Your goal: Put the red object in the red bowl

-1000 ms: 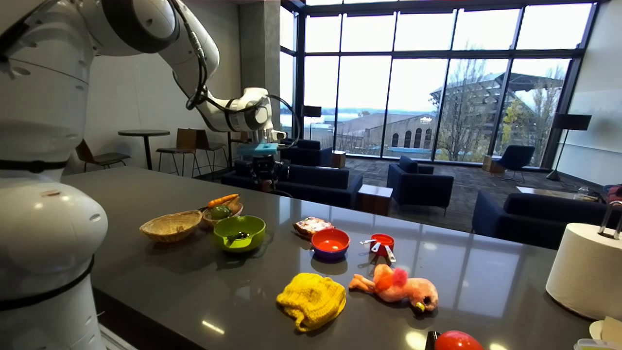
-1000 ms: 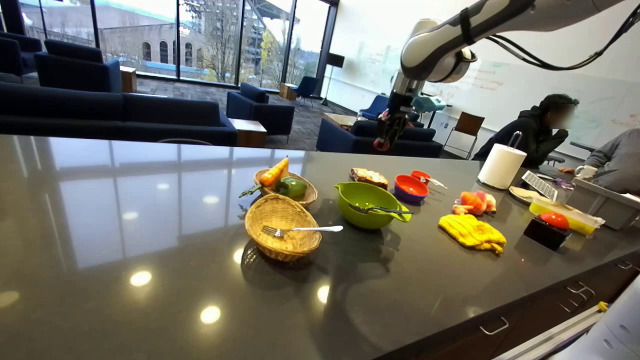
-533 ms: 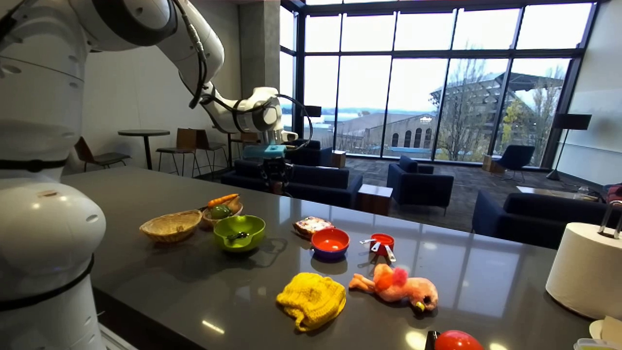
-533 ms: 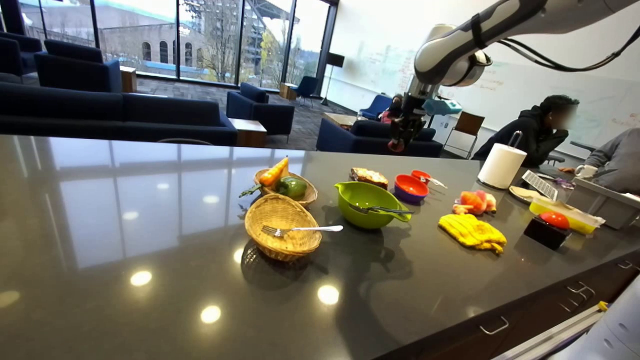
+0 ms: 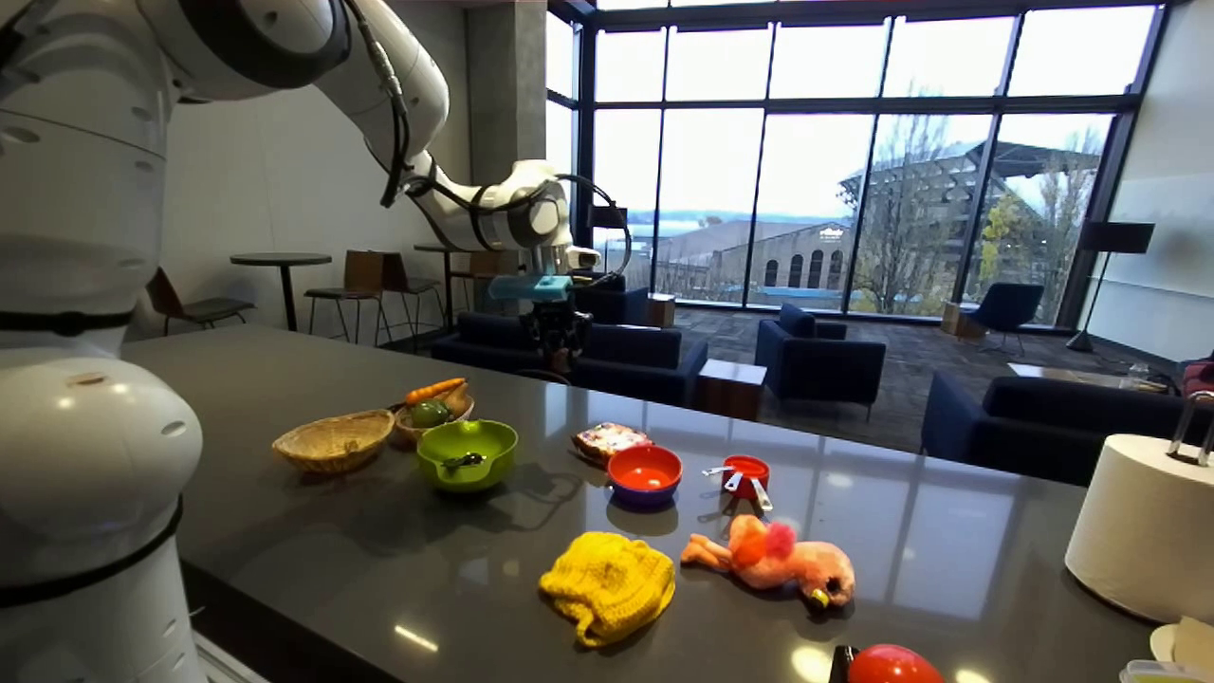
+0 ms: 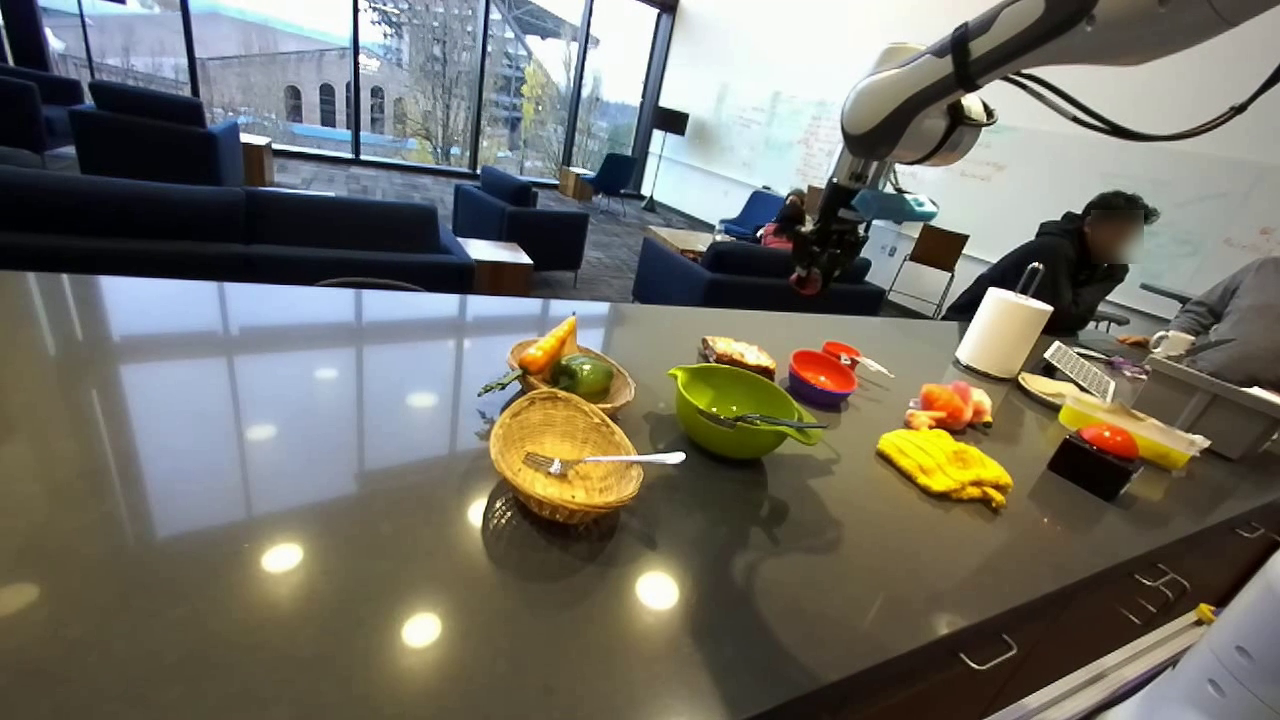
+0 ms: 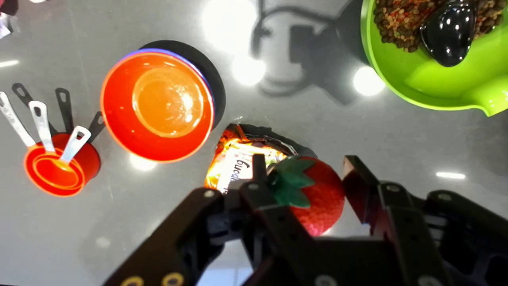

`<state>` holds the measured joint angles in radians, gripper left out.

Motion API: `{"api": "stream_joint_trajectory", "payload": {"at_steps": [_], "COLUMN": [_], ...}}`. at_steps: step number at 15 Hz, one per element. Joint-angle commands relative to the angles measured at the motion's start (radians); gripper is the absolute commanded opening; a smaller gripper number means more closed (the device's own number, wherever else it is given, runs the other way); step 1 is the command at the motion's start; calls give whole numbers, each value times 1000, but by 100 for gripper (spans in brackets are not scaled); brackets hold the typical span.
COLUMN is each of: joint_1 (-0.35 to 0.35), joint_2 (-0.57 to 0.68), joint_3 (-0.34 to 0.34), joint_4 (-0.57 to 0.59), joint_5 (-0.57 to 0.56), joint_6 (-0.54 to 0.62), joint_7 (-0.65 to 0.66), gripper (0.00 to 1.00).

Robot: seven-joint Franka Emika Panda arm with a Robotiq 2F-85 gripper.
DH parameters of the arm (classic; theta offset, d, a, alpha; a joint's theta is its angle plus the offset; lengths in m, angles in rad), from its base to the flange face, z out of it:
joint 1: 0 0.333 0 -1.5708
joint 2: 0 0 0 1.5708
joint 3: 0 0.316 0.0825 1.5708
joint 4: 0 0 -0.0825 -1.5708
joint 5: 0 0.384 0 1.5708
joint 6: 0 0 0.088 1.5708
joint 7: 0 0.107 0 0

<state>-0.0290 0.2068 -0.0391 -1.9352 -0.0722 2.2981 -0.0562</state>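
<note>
My gripper [image 7: 305,171] is shut on a red strawberry [image 7: 319,194] with green leaves, held between the fingers in the wrist view. In an exterior view the gripper [image 5: 560,346] hangs well above the counter, beyond the bowls. The strawberry shows as a small red spot [image 6: 806,283] at the fingertips in an exterior view. The red bowl [image 7: 156,105] stands upper left of the gripper in the wrist view, with purple-blue on its outside. Its inside holds nothing that I can see. It shows in both exterior views [image 5: 645,465] [image 6: 822,370], apart from the gripper.
A shiny snack packet [image 7: 234,163] lies beside the red bowl. Red measuring cups [image 7: 59,167] are on its far side. A lime-green bowl [image 5: 469,451] holds a dark spoon. A yellow cloth [image 5: 607,588], pink plush bird [image 5: 797,569], tan basket [image 5: 332,443] and paper roll [image 6: 1003,332] stand around.
The arm has moved to the right in both exterior views, carrying the strawberry, with the gripper staying high. The bowls and other things on the counter have not moved.
</note>
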Motion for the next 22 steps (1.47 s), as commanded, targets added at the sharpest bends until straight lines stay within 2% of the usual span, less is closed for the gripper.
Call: {"api": "stream_joint_trajectory", "payload": {"at_steps": [1,9,21,22], "joint_1": [-14,-33,-31,-31], "joint_2": [13,19,1,14], "joint_3": [-9,-29,-38,-36], "joint_4": [62,106,91,95], "joint_5": [18,28,24,19], "joint_6": [-54,-69,-52,-50], "joint_7": [32,86,144,127], "gripper": [26,26,26,51]}}
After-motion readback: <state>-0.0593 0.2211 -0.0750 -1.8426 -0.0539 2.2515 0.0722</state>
